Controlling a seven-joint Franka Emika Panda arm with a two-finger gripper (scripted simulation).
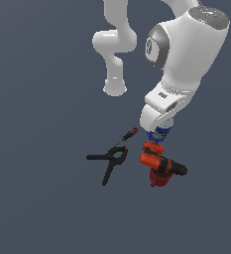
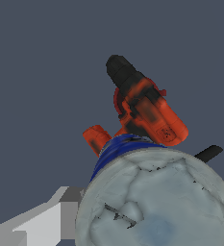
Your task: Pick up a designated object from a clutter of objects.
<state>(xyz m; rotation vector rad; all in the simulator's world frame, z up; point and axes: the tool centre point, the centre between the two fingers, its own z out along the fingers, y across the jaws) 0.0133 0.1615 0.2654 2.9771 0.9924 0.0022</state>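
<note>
Blue can (image 2: 156,202) fills the wrist view, seemingly clasped by the gripper (image 1: 159,130); drill (image 2: 144,105) just beyond.

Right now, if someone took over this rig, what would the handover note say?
Gripper: down over the blue can; one finger shows beside the can, but whether it is closed cannot be told.
Can: at the pile's edge, its silvery lid filling the wrist view, close to the orange-black power drill. Black spring clamp and red-handled screwdriver lie on the exterior view's left.
Done: approach to the can.
Left: confirm the grasp, lift the can clear.
</note>
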